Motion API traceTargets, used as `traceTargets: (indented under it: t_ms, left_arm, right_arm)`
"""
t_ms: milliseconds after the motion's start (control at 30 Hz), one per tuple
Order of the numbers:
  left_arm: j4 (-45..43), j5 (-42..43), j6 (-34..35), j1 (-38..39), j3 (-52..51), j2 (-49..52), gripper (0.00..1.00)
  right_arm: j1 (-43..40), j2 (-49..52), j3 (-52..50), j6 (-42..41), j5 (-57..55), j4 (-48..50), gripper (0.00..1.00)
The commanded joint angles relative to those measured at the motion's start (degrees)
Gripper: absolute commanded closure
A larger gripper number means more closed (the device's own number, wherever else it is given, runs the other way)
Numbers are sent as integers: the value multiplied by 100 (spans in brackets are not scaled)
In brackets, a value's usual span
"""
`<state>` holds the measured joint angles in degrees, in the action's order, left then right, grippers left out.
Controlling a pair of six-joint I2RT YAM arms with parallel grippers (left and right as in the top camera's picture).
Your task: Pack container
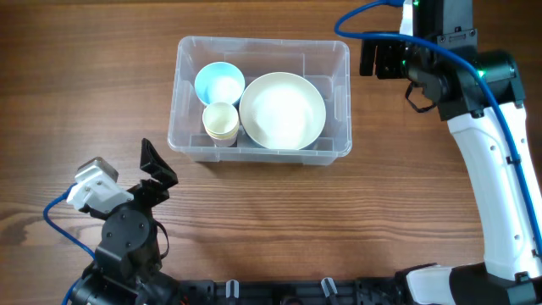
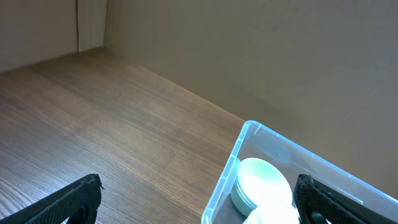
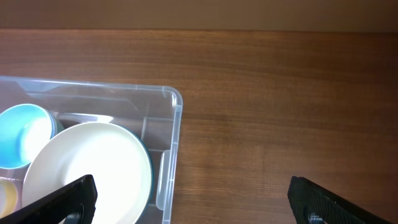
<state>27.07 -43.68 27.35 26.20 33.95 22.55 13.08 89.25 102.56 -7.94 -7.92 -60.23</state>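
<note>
Much of the scene was cut off. In the left wrist view only one corner of the container (image 1: 271, 58) showed, its clear wall running out of the lower right of the frame, with a pale bowl inside that was hard to tell apart from what lay under it. Both fingers of the left end effector (image 2: 196, 208) were clipped by the lower edge, one at each bottom corner; they stood wide apart and held nothing. The right wrist view likewise clipped the fingers of the right end effector (image 3: 193, 202), which were spread wide and empty above the counter (image 1: 406, 212). In that view the container's left part ran out of frame.

From overhead the container sat toward the far middle of the counter, a clear rectangular bin with rounded corners and a rimmed edge. A large white bowl (image 1: 282, 110) filled its right half and covered most of the floor there. A light blue bowl (image 1: 219, 83) lay at its far left, and a small cream cup (image 1: 220, 121) stood just near of that, close beside the white bowl. The left end effector was near and left of the bin, apart from it; the right one was just beyond its far right corner.
</note>
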Motion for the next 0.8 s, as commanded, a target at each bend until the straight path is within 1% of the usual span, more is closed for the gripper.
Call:
traceTargets:
  t_ms: [0,167,300,500,567,600,667,767]
  left_arm:
    - [4,-76,52,-31,0,-33,0]
    - [4,-76,52,-33,0,-33,0]
    - [4,-76,52,-33,0,-33,0]
    - [4,-76,52,-33,0,-33,0]
    - [4,-76,52,-33,0,-33,0]
    - [4,-79,52,-31,0,-33,0]
    - [4,-76,52,-33,0,-33,0]
    - [4,-76,52,-33,0,-33,0]
  right_arm:
    - [9,42,44,-118,44,-7,0]
    - [13,-166,7,-118,44,-9,0]
    - [13,-918,7,-79,-125,66,0]
    - [13,-2981,-2,-52,-129,363,0]
    - [13,-3773,-184,76,-131,549,0]
    - [13,-4719,-640,197,-127,741,0]
    - [13,-5370,-1088,223,-129,793,0]
    - [11,-6518,-2144,323,-129,931,0]
